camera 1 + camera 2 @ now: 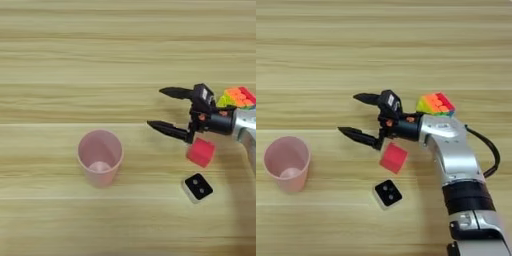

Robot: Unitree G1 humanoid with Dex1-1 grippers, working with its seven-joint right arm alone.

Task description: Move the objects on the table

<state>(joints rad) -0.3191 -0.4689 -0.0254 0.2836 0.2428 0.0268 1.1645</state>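
Five items sit on the counter: pink cup at left, red cube & black-faced cube just under the wide-open, empty claw, puzzle cube & blue bar behind the forearm; risk: a low sweep could knock the red cube.

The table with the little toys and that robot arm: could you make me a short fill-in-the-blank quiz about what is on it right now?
1. The pink plastic cup stands upright, and its opening faces ____.
2. The gripper has its two black fingers spread ____, with nothing between them.
3. The cube lying just below the gripper's wrist is coloured ____.
4. The small black-faced white cube shows ____ pale dots on its dark top.

Missing words: up; open; red; two
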